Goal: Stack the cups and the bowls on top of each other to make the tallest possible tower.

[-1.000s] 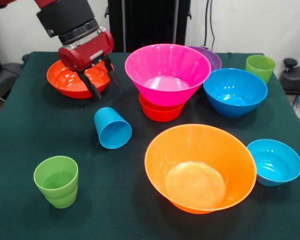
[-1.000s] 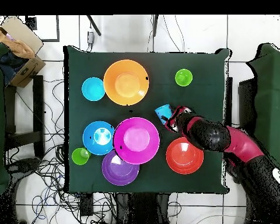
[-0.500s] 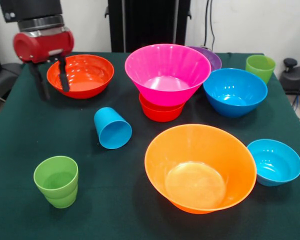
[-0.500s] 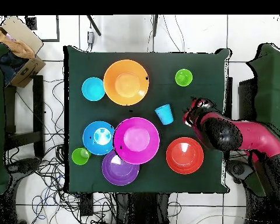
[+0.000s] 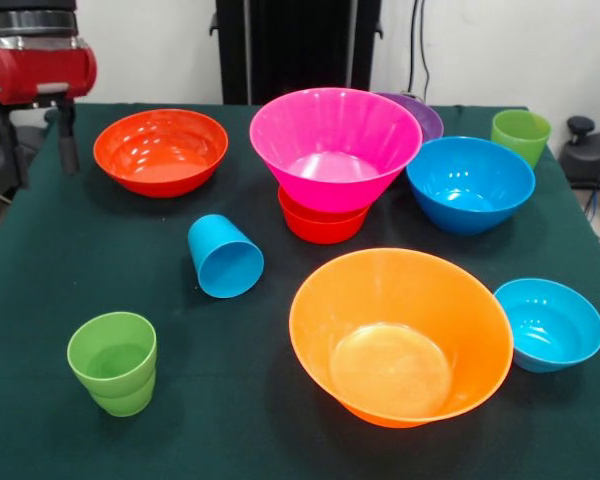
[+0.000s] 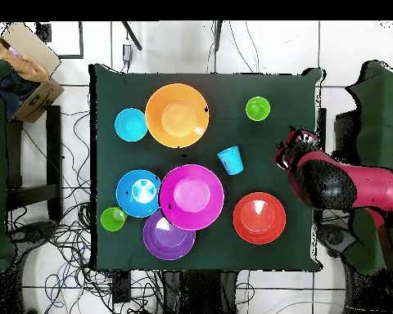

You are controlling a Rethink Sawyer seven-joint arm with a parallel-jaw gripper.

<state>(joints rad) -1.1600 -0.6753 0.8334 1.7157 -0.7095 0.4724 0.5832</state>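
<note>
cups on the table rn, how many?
3. Sky blue cup tipped on its side mid-table; green cup upright at the front; second green cup upright beside the blue bowl. None visibly hidden.

Front view: big bowl [image 5: 332, 140] sits on a small bowl [image 5: 320, 226], mid-bench [image 5: 80, 250]. From that stack: shallow bowl [image 5: 160, 150] left, lying cup [image 5: 225, 256] front-left, standing cup [image 5: 112, 360] farther front-left, widest bowl [image 5: 400, 335] in front, deep bowl [image 5: 470, 183] right, half-hidden bowl [image 5: 426, 115] behind-right.
</note>
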